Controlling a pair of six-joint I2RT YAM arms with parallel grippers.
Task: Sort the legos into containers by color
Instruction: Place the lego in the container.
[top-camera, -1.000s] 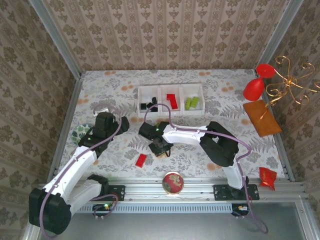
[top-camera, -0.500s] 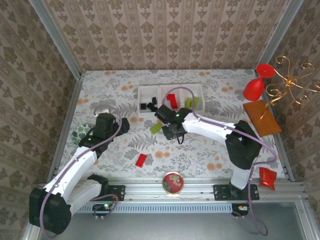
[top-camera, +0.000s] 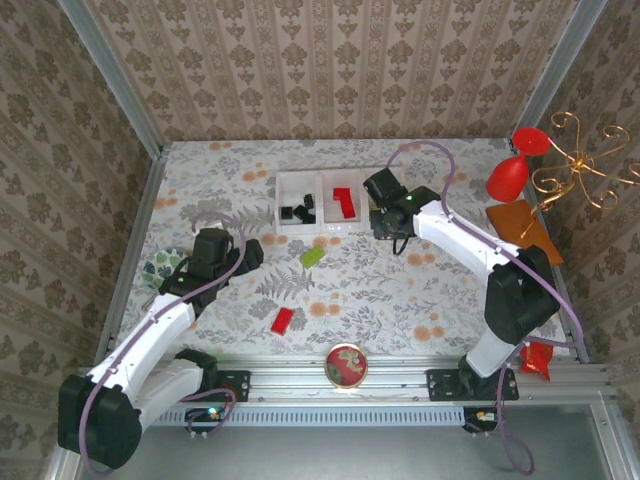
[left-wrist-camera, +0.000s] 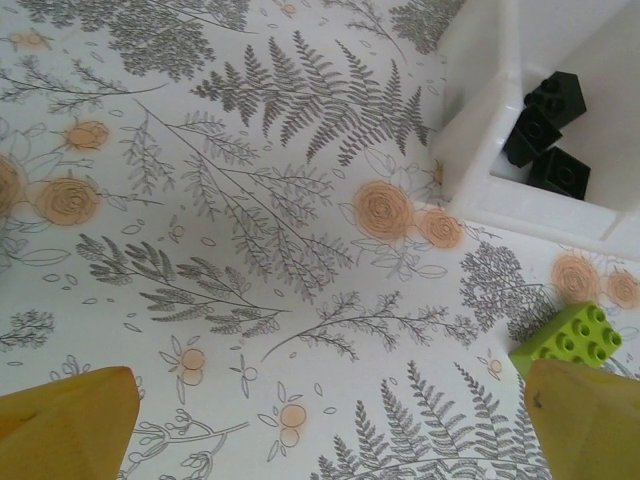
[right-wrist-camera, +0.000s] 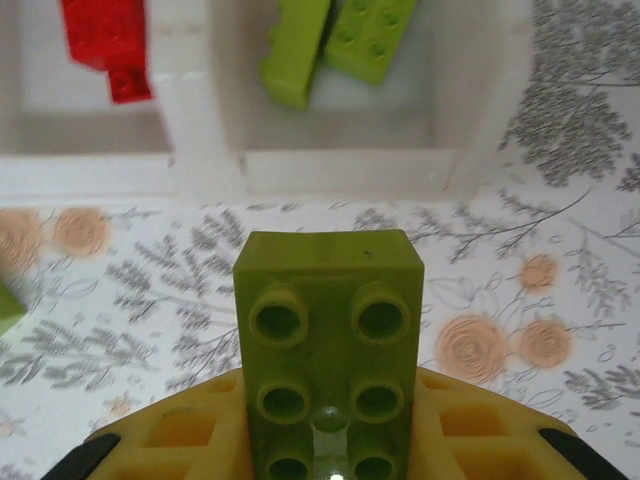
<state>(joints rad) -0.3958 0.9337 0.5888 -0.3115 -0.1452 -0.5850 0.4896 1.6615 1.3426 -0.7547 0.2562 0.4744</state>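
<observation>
Legos (top-camera: 343, 200) in tray (top-camera: 279, 205) seem colour-sorted.

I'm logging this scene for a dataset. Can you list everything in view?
tray: one, white, three compartments, far mid-table
black bricks: four visible, left compartment
red bricks: count unclear, middle compartment
green bricks: two, right compartment
loose green brick: one, before tray
loose red brick: one, near dish
held brick: one, green, in right hand
dish: one, red-patterned, near rail
goblet: one, red, far right
wire ornament: one, gold, far right
pad: one, brown, right side
packet: one, red, near right corner
left hand: open, over table
right hand: shut on held brick, by tray
</observation>
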